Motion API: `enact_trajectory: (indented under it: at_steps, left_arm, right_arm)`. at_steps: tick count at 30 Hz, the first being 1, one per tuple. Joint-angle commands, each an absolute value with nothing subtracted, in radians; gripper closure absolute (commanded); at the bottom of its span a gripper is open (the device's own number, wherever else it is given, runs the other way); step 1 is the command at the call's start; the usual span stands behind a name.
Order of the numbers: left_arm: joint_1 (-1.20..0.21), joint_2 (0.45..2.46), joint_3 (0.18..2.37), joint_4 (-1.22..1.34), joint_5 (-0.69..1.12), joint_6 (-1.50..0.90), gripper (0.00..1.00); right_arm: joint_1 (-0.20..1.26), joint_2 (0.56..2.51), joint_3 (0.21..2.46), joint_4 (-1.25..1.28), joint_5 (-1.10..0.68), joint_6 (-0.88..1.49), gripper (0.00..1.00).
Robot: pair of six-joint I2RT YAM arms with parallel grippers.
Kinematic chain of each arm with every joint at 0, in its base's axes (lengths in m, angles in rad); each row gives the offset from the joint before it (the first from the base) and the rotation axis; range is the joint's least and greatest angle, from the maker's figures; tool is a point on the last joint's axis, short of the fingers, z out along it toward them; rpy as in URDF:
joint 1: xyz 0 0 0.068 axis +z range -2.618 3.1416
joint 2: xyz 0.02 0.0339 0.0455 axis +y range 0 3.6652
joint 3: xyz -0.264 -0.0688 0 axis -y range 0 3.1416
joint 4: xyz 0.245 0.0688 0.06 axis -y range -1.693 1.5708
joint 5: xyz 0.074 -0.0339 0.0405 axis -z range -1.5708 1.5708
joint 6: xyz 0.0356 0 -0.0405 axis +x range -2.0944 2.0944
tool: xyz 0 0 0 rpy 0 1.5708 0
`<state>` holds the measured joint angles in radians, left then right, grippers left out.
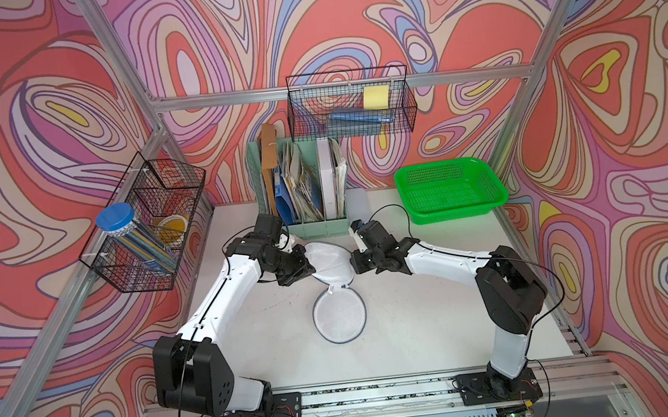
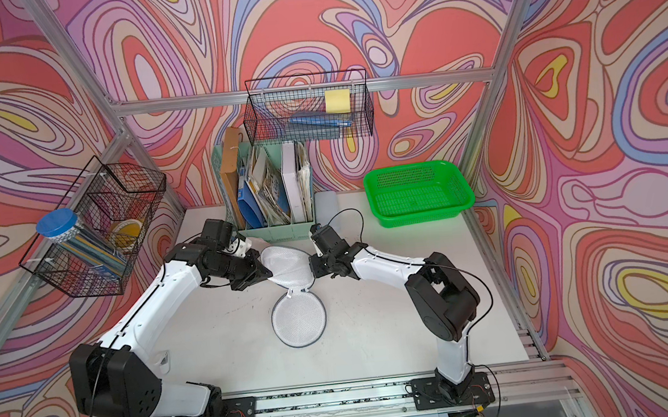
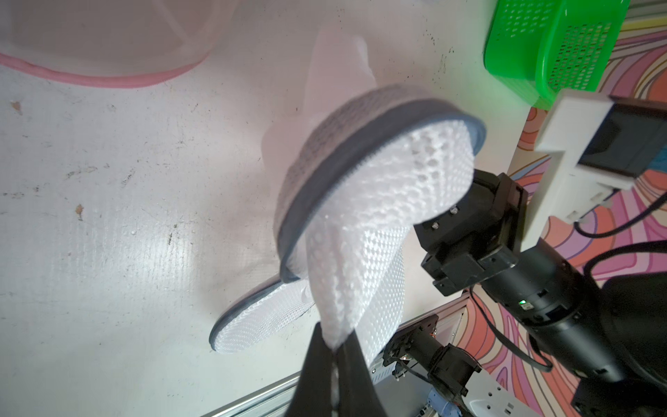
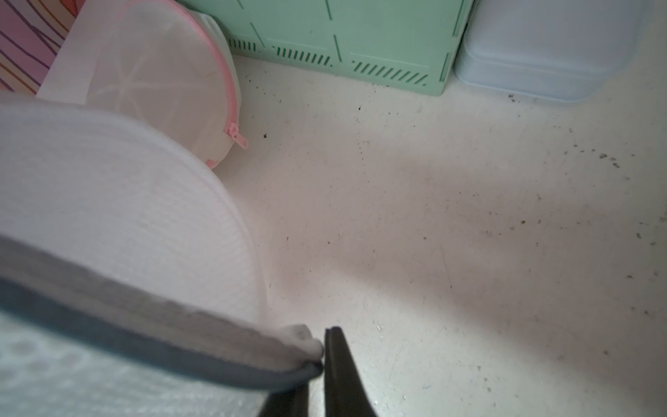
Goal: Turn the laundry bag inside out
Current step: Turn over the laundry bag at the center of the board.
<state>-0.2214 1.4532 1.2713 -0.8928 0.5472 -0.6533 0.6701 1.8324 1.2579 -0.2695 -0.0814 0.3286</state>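
Observation:
The laundry bag is white mesh with a grey rim, and it hangs lifted between my two grippers in both top views. Its round flap lies flat on the table below, still joined to it. My left gripper is shut on a pinch of the white mesh. My right gripper is at the bag's opposite side. Its jaws stand a narrow gap apart, with the end of the grey rim lying at the fingertips. One right finger is partly hidden under the bag.
A second mesh bag with pink trim lies by the mint file holder. A clear plastic box stands beside the holder. The green basket sits at the back right. Wire baskets hang on the frame.

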Motion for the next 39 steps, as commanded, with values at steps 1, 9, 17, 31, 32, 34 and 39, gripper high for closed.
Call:
enact_trajectory:
  at_steps: [1, 9, 17, 31, 32, 34, 39]
  left_arm:
    - [-0.215, 1.506, 1.361, -1.017, 0.585, -0.52, 1.0]
    - [-0.277, 1.672, 1.508, -1.111, 0.519, -0.395, 1.0]
    - [-0.343, 1.713, 1.568, -1.119, 0.457, -0.376, 1.0]
    - [-0.376, 1.682, 1.553, -1.087, 0.467, -0.394, 1.0]
    - [-0.378, 1.68, 1.552, -1.082, 0.471, -0.393, 1.0]
    - [-0.381, 1.678, 1.551, -1.082, 0.472, -0.396, 1.0]
    - [-0.397, 1.68, 1.548, -1.08, 0.478, -0.386, 1.0]
  right_arm:
    - [0.623, 1.756, 1.228, -0.309, -0.179, 0.303, 0.68]
    - [0.623, 1.651, 1.346, -0.512, -0.277, 0.224, 0.39]
    - [0.621, 1.804, 1.628, -0.658, -0.397, 0.199, 0.43]
    - [0.607, 2.019, 1.855, -0.729, -0.495, 0.215, 0.67]
    - [0.606, 2.019, 1.853, -0.73, -0.497, 0.216, 0.7]
    - [0.607, 2.013, 1.848, -0.724, -0.502, 0.221, 0.83]
    - [0.601, 1.991, 1.823, -0.68, -0.503, 0.242, 0.96]
